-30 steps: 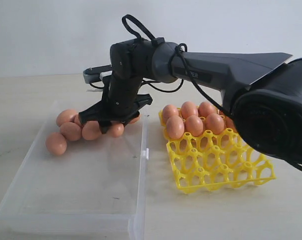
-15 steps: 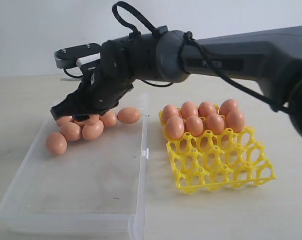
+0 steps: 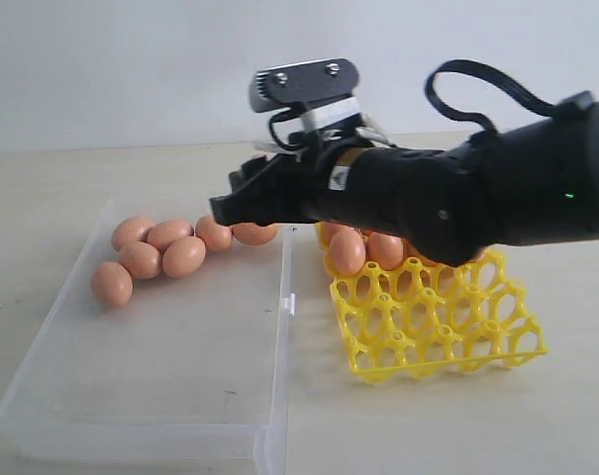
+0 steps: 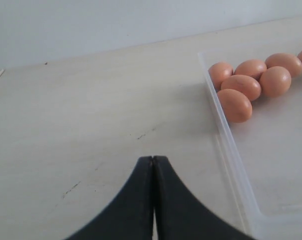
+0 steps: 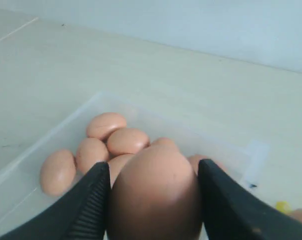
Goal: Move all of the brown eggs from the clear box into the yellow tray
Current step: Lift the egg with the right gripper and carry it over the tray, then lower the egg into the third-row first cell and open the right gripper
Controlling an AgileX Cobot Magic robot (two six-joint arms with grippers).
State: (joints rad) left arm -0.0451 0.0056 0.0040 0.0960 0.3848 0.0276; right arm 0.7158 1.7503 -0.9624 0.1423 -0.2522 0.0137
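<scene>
The right gripper (image 5: 154, 169) clasped a brown egg (image 5: 153, 205) between its black fingers (image 5: 91, 200); beyond it, several other eggs (image 5: 127, 141) lay clustered inside the clear box (image 5: 41, 145).

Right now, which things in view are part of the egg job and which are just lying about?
In the job: right gripper, shut on held egg; loose eggs; clear box; yellow tray; seated eggs.
Not in it: left gripper, shut, holding nothing; table.

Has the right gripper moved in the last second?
Yes. The right gripper, shut on a brown egg, has lifted off the egg pile and now hangs higher above the clear box, near its wall facing the yellow tray.
</scene>
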